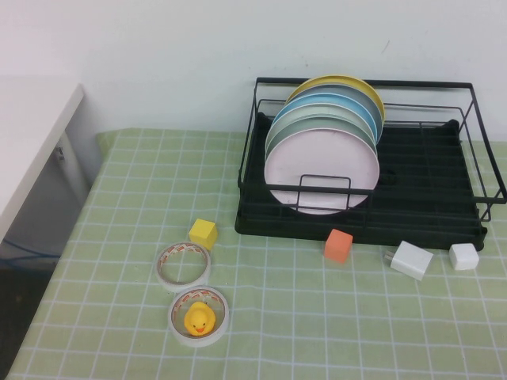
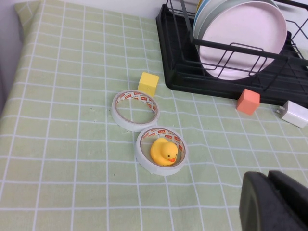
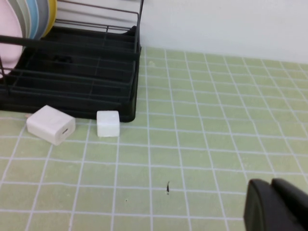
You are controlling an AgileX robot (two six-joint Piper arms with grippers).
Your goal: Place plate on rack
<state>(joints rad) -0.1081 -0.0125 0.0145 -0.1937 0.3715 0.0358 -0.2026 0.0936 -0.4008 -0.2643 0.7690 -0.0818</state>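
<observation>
High view shows the pink plate [image 1: 321,170] standing on edge in the rack [image 1: 428,214], frontmost of a row of plates [image 1: 348,103], its face turned toward the robot. Left tool [image 2: 275,202] hovers over the bench [image 1: 119,237] near a rubber duck [image 2: 162,151]; right tool [image 3: 276,204] hovers near two white blocks [image 3: 108,123]. Both tools are closed.

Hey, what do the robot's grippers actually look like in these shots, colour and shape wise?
Only small parts show. The left gripper, at the edge of the left wrist view over the checked cloth, is matte black with rounded, blocky finger ends. The right gripper, at the edge of the right wrist view, looks the same: black, smooth, rounded. No cables, markings or arm links are visible, and neither arm appears in the high view.
</observation>
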